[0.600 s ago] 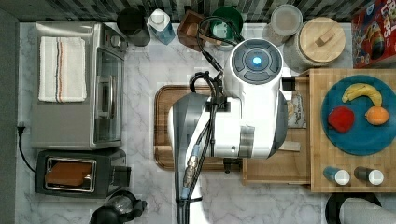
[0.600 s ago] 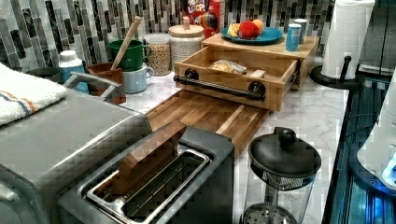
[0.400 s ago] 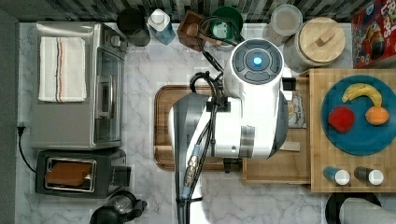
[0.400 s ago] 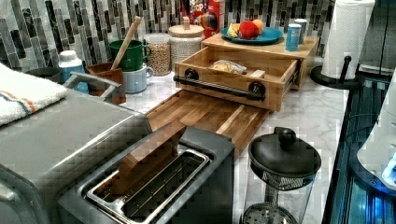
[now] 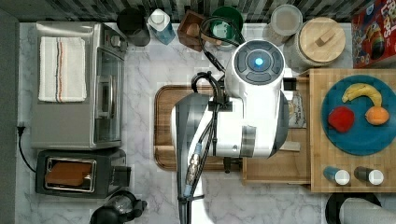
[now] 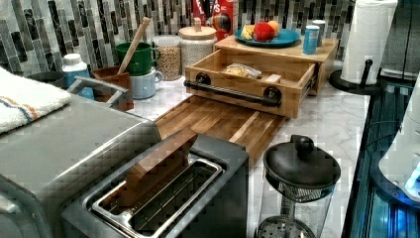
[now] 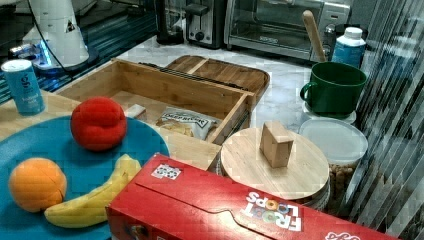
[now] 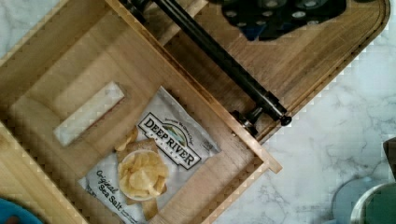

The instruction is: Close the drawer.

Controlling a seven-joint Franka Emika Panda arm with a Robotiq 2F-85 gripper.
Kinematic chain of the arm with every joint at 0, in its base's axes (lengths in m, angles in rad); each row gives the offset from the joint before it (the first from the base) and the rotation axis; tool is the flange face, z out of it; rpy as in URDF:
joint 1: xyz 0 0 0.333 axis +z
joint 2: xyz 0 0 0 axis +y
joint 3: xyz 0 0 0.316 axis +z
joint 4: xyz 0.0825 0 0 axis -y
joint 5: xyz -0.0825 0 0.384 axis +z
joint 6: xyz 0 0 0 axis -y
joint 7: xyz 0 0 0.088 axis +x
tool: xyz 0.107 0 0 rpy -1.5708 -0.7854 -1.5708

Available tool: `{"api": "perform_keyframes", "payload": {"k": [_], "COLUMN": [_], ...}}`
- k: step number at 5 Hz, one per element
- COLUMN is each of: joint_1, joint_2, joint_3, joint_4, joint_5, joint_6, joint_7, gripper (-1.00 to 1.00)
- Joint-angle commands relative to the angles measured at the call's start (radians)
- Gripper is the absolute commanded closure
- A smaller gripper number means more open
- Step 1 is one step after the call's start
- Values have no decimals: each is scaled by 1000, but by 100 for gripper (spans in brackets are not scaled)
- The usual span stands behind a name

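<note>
The drawer (image 6: 237,99) is a light-wood box pulled well out from under the butcher-block top (image 6: 277,47). Its thin black bar handle (image 6: 233,92) runs along the front edge. In the top view my white arm (image 5: 252,112) hangs over the drawer (image 5: 275,168) and hides most of it. The wrist view looks down into the drawer (image 8: 84,70), which holds a bag of chips (image 8: 154,158) and a small white packet (image 8: 88,112). My gripper (image 8: 280,14) is a dark shape above the tray, just outside the handle (image 8: 219,56) and apart from it.
A darker brown tray (image 5: 163,121) lies on the marble right in front of the drawer. A toaster oven (image 5: 74,84), toaster (image 5: 70,172) and coffee press (image 6: 299,183) line the top view's left. Mugs and jars (image 5: 317,42) stand at the back wall. A blue plate (image 5: 359,116) of fruit sits on the top.
</note>
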Motion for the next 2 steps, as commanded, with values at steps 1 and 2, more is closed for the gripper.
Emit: {"api": "perform_keyframes", "payload": {"k": [1, 2], "joint_1": [18, 42], "joint_2": [14, 17], "joint_3": [31, 52], "joint_4": [19, 12], "joint_5": [87, 96], "joint_6": [-92, -95], "joint_7": [-208, -253], "gripper": [-100, -100]}}
